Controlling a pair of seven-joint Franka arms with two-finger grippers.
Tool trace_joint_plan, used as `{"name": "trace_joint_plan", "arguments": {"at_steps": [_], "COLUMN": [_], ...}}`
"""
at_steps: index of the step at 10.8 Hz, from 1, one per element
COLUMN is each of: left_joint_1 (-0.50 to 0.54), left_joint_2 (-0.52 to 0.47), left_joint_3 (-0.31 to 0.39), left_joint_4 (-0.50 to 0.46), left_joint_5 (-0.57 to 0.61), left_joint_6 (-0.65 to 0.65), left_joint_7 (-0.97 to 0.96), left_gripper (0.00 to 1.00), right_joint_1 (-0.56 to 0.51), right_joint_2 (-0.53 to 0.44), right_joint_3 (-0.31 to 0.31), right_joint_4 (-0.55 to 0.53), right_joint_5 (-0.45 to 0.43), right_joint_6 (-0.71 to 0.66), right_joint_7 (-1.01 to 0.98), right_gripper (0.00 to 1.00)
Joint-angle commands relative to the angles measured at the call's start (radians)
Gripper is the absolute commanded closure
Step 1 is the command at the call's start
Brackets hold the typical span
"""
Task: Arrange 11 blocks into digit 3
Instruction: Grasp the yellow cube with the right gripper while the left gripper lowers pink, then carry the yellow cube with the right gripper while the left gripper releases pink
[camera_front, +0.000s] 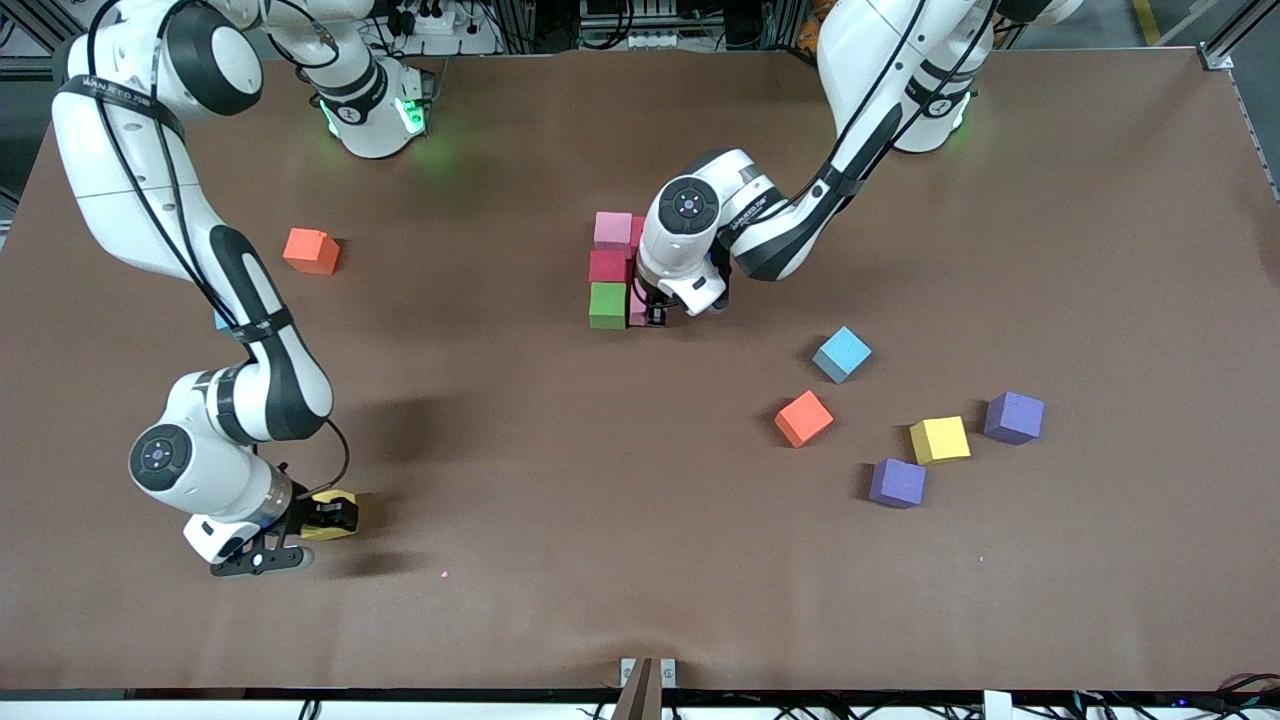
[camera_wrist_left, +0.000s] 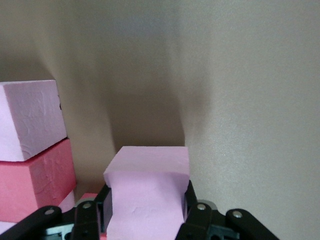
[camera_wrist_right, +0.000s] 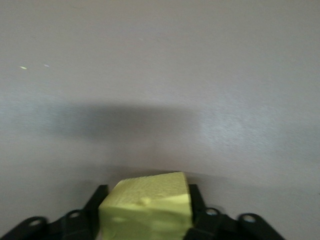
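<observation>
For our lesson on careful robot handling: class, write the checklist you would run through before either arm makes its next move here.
1. Left hand grips pink block: ok.
2. Pink block sits beside green block of the column: ok.
3. Pink block rests on table: cannot tell.
4. Right hand grips yellow block: ok.
5. Digit finished: not ok; blue block and others lie loose.
</observation>
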Motion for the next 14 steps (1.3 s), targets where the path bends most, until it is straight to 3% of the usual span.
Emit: {"name": "trace_joint_plan", "arguments": {"at_steps": [1,5,8,9,13,14], "left_joint_1": [-0.045,-0.071,-0.071,-0.073,-0.073,-0.073], "left_joint_2": [0.017,0.026,0.036,0.042,0.040,0.042], "left_joint_3": [0.037,0.060,0.062,0.062,0.062,0.062], "left_joint_4": [0.023,0.041,0.049,0.053,0.054,0.053], "left_joint_5": [0.028,0.028,0.028,0.028,0.028,0.030], "left_joint_6": [0.002,0.002,0.002,0.002,0.002,0.002], "left_joint_7": [-0.037,-0.047,-0.049,-0.049,-0.049,-0.047], "left_gripper": [0.61,0.60,0.60,0.59,0.51,0.23], "right_joint_1": [0.010,0.022,0.053,0.080,0.289,0.341], "right_joint_2": [-0.021,-0.088,-0.136,-0.150,-0.199,-0.220], "right_joint_3": [0.007,0.048,0.048,0.047,-0.048,-0.065], "right_joint_4": [-0.005,-0.011,-0.027,-0.051,-0.085,-0.126], "right_joint_5": [0.011,0.027,0.163,0.168,0.154,0.151], "right_joint_6": [-0.017,-0.142,-0.186,-0.176,-0.178,-0.166], "right_joint_7": [-0.020,-0.013,0.051,0.140,0.318,0.367], "right_gripper": [0.90,0.86,0.85,0.84,0.81,0.80]}}
